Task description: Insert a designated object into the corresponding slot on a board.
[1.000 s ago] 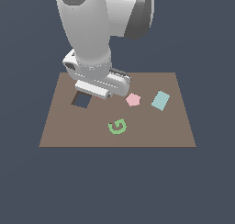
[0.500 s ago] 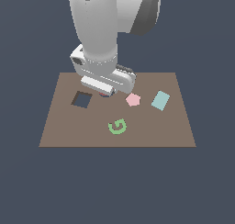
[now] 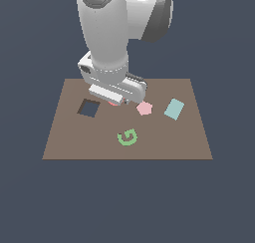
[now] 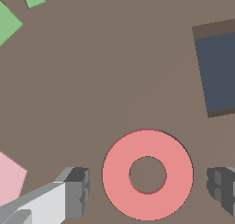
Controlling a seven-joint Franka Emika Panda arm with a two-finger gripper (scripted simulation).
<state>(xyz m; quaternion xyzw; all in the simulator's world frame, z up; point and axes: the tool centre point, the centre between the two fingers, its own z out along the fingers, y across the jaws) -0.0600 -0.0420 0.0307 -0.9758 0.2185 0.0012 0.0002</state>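
Observation:
The coral-red ring point(image 4: 148, 174) lies flat on the brown board point(image 4: 92, 81), whose surface shows through the ring's hole. My gripper point(image 4: 149, 187) is open and straddles it, one grey finger point(image 4: 75, 191) on each side with a small gap to the ring's rim. A thin dark line runs along part of the rim; otherwise the slot is hidden under the ring. In the exterior view only a sliver of the ring point(image 3: 114, 103) shows beneath the hand, near the middle of the board point(image 3: 164, 142).
A dark square cutout point(image 3: 89, 108) lies toward the exterior view's left of the hand. A pink pentagon point(image 3: 144, 108) and a teal rectangle point(image 3: 174, 109) lie to its right. A green letter G point(image 3: 127, 137) sits nearer the front edge.
The arm's upper body has swung toward the exterior view's right, and the hand has shifted slightly right and up. The shapes on the board have stayed put.

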